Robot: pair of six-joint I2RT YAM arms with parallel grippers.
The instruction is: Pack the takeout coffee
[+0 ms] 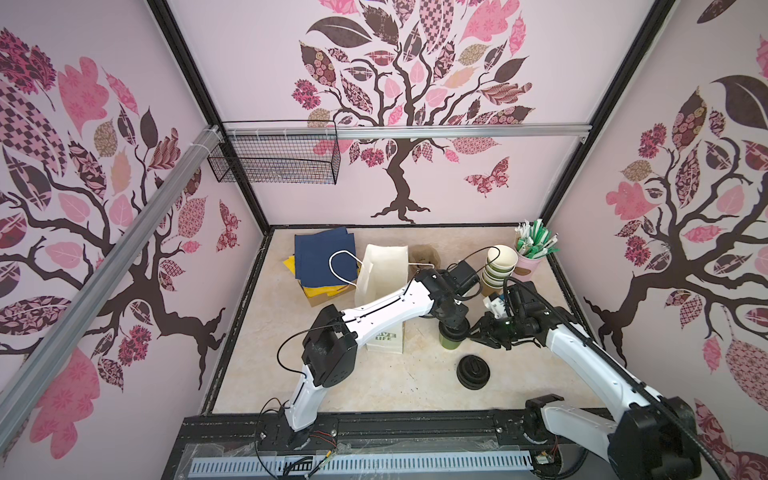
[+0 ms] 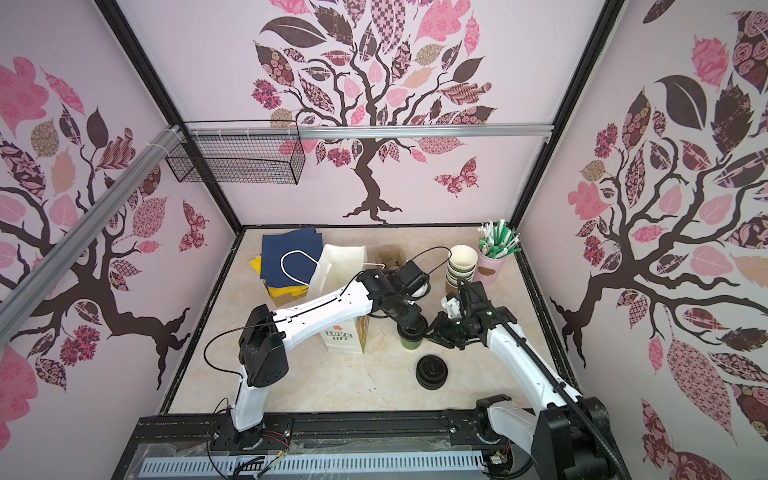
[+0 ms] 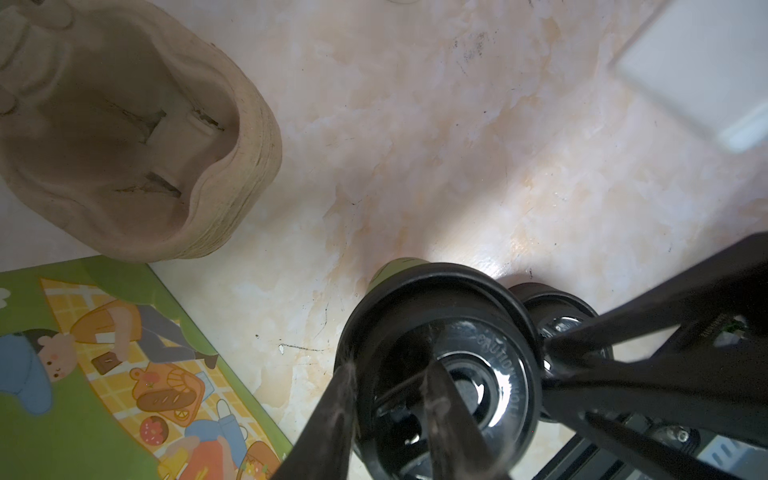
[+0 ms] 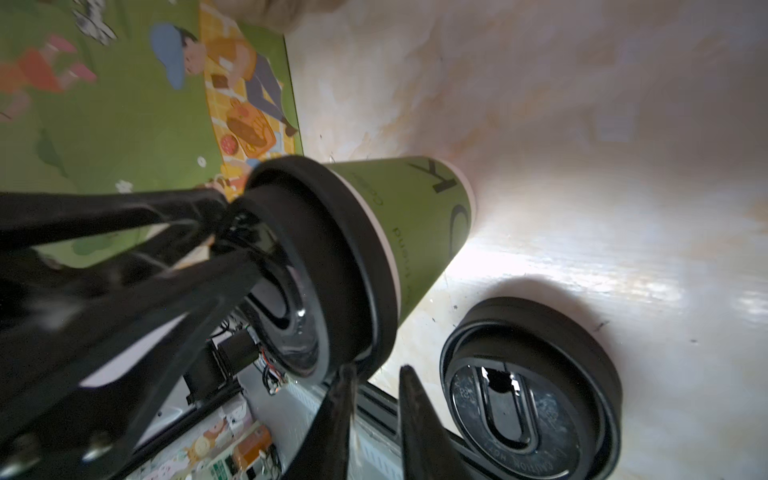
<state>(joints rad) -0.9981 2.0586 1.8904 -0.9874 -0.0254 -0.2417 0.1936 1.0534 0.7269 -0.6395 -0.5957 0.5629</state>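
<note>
Top view, one lidded green cup, one bag, one lid stack

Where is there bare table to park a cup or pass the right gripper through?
Bare: the table front between the left arm's base and the lid stack; the left edge in front of the napkins. Crowded: around the lidded cup, where left gripper and right gripper meet beside the paper bag; the back right corner, with nested cups and straw pot.
</note>
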